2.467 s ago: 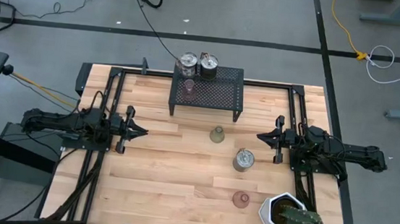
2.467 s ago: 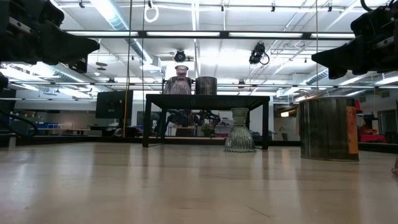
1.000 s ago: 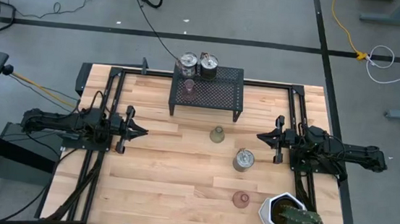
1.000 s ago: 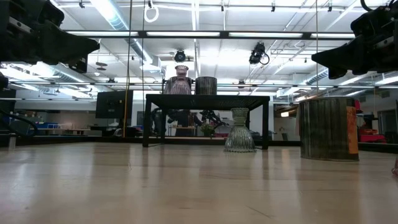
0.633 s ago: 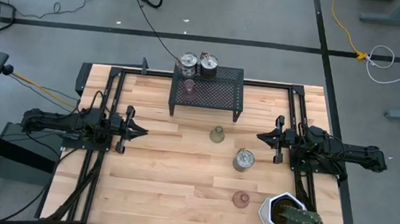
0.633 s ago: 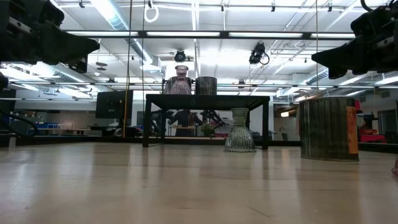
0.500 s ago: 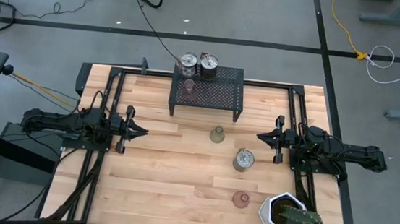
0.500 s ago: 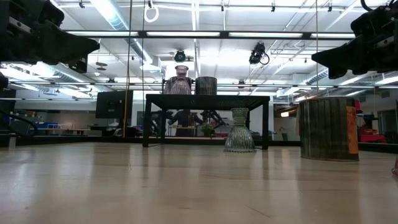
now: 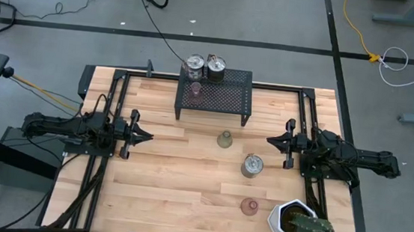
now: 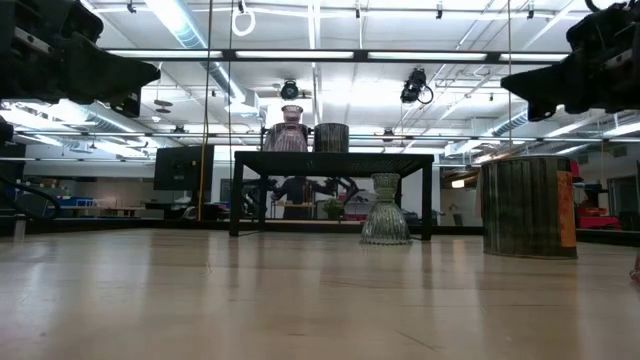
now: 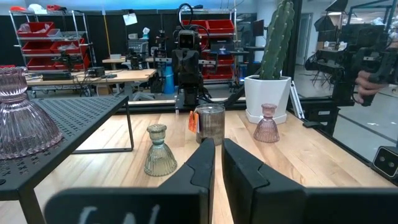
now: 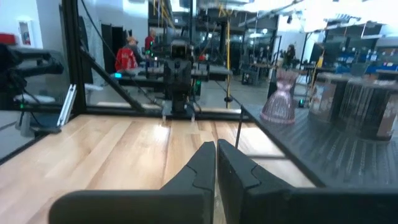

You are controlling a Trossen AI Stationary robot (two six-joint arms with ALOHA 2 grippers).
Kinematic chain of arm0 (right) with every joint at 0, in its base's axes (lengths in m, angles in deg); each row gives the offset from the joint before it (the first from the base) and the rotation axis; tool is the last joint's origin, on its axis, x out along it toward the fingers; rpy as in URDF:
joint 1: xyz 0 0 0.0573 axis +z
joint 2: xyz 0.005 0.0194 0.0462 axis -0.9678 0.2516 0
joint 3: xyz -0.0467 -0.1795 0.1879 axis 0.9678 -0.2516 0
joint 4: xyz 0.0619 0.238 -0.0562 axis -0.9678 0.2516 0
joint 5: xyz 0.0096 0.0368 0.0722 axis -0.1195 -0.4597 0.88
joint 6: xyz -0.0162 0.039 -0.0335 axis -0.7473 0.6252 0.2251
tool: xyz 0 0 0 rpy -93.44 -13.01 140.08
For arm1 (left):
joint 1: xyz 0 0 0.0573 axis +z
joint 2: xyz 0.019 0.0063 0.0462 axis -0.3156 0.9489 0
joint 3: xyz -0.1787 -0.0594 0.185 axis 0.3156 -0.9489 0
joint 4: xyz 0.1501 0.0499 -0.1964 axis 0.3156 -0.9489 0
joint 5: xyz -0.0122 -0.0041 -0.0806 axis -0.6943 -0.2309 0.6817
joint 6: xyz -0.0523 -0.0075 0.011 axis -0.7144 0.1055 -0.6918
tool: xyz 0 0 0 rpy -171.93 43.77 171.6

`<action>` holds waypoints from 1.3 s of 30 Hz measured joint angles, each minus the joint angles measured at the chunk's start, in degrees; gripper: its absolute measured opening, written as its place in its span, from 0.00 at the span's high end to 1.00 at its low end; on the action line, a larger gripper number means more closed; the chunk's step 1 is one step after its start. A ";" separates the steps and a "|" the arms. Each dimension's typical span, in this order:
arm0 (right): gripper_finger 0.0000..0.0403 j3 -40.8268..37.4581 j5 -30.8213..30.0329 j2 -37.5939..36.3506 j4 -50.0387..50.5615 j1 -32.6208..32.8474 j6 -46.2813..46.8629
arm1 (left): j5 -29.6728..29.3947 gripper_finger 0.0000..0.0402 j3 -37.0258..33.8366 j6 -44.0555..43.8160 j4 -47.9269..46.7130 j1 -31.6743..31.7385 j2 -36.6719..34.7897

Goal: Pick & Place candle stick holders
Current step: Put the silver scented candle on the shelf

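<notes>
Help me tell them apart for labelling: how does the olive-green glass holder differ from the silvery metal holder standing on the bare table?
The olive-green glass holder is see-through, while the silvery metal holder is opaque and shiny. The glass one is smaller and flares to a wide foot; the metal one is a larger straight-sided can. The glass one stands nearer the black mesh rack; the metal one nearer the right gripper. Both stand upright on the wooden table, untouched.

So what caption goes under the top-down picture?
Both grippers, left and right, wait shut, three holders off the rack.
</notes>
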 joint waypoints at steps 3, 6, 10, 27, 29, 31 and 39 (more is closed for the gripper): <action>0.95 -0.02 0.02 -0.02 -2.70 -0.01 0.00 | 0.00 0.91 0.00 0.01 0.01 0.02 0.00; 0.95 -0.01 0.00 -0.02 -5.80 0.00 0.00 | 0.00 0.91 0.00 0.01 0.01 0.00 0.00; 0.95 -0.02 0.00 0.00 -9.11 0.00 0.00 | 0.00 0.91 0.00 0.00 -0.01 0.02 -0.01; 0.95 7.25 -1.26 1.97 -14.97 0.00 0.35 | 0.00 0.91 0.00 0.01 0.01 0.02 0.00; 0.95 9.51 -1.95 3.07 -14.82 0.00 2.25 | 0.00 0.91 0.00 0.01 -0.01 0.02 0.00; 0.95 11.91 -2.08 4.47 -14.33 -0.02 3.95 | 0.00 0.91 0.00 0.01 0.00 0.01 0.00; 0.95 21.56 -1.27 11.79 -8.55 0.00 6.48 | 0.00 0.91 0.00 0.01 -0.01 0.01 0.00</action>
